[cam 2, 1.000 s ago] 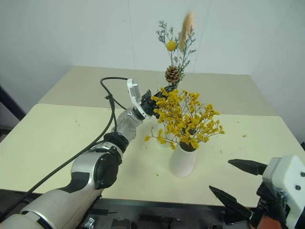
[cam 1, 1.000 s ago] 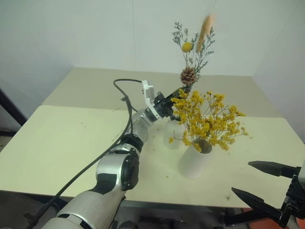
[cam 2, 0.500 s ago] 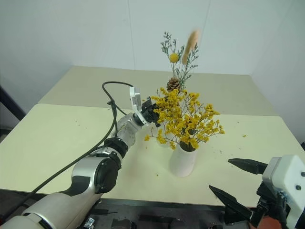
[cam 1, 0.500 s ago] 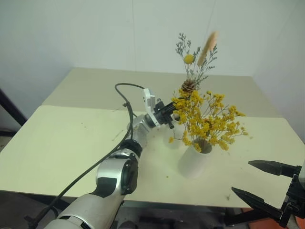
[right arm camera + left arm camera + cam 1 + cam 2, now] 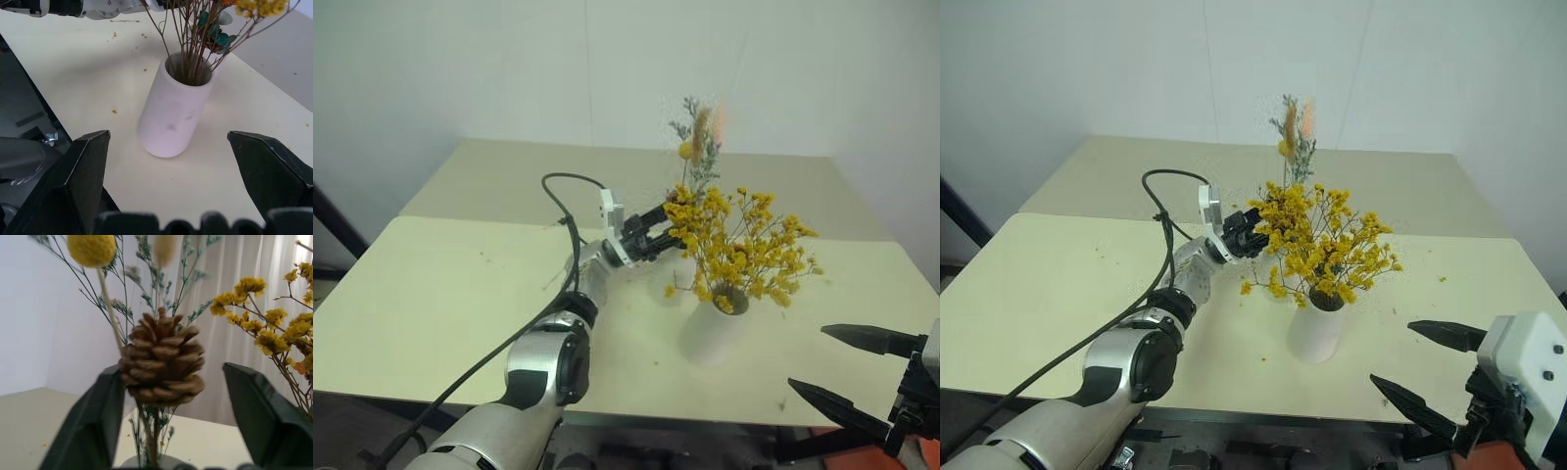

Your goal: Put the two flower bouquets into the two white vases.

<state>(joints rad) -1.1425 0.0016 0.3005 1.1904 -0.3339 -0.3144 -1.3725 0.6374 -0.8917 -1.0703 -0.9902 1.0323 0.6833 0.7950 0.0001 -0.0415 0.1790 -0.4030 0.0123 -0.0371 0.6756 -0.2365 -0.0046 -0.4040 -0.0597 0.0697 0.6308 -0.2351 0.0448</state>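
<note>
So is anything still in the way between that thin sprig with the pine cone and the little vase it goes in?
Nothing visible is. The sprig already has its stems down in the small vase, and the left hand is open around the cone. The bushy yellow bunch stands close beside it in the taller vase.

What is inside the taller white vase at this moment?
The taller white vase holds the brown stems of the yellow bouquet, rising from its wide mouth. How deep the stems reach is hidden by the vase wall.
</note>
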